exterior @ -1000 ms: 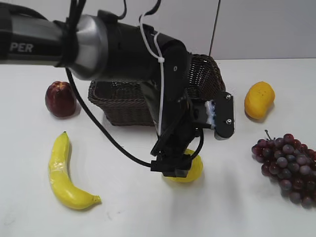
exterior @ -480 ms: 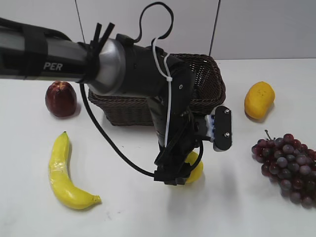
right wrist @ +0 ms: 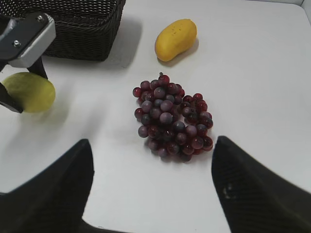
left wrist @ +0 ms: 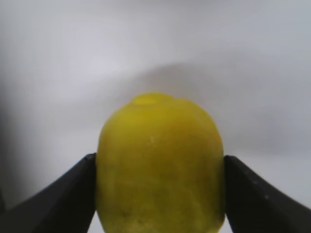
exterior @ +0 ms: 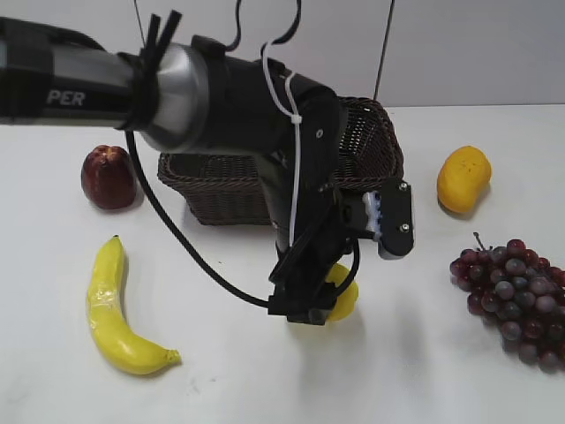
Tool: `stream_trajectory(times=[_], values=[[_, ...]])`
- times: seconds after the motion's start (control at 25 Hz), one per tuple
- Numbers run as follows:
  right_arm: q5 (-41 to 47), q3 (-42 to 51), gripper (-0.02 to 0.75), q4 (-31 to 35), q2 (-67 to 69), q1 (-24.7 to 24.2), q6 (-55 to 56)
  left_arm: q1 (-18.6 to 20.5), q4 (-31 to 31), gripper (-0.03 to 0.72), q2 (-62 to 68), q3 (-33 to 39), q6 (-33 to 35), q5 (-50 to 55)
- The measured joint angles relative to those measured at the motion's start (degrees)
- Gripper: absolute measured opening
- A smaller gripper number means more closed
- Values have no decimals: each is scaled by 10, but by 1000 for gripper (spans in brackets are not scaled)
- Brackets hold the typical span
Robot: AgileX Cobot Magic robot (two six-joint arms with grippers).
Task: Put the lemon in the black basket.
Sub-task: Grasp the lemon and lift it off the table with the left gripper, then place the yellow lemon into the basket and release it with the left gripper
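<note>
The yellow lemon (exterior: 342,293) is held between the black fingers of my left gripper (exterior: 309,305), just above the white table in front of the black basket (exterior: 225,190). In the left wrist view the lemon (left wrist: 160,165) fills the middle, with both fingers of the left gripper (left wrist: 160,194) pressed on its sides. It also shows in the right wrist view (right wrist: 30,92). The dark woven basket (right wrist: 77,29) stands behind it. My right gripper (right wrist: 151,189) is open and empty, high above the table near the grapes.
A banana (exterior: 115,309) lies front left and a red apple (exterior: 108,177) left of the basket. An orange-yellow mango (exterior: 463,178) lies to the right, and a bunch of purple grapes (exterior: 516,296) at front right, also seen in the right wrist view (right wrist: 172,116).
My left gripper has closed on the lemon and moved down slightly. The wrist has turned a little. The other fruits have not moved.
</note>
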Motion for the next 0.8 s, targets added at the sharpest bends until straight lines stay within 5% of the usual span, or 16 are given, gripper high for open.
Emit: stream_trajectory(times=[0.36,0.8], values=[[0,0,571,0,0,0,0,16,69,551,-52,-47,-117,6],[0,0,571,0,0,0,0,124,45,551,-55,-156,-216,-121]])
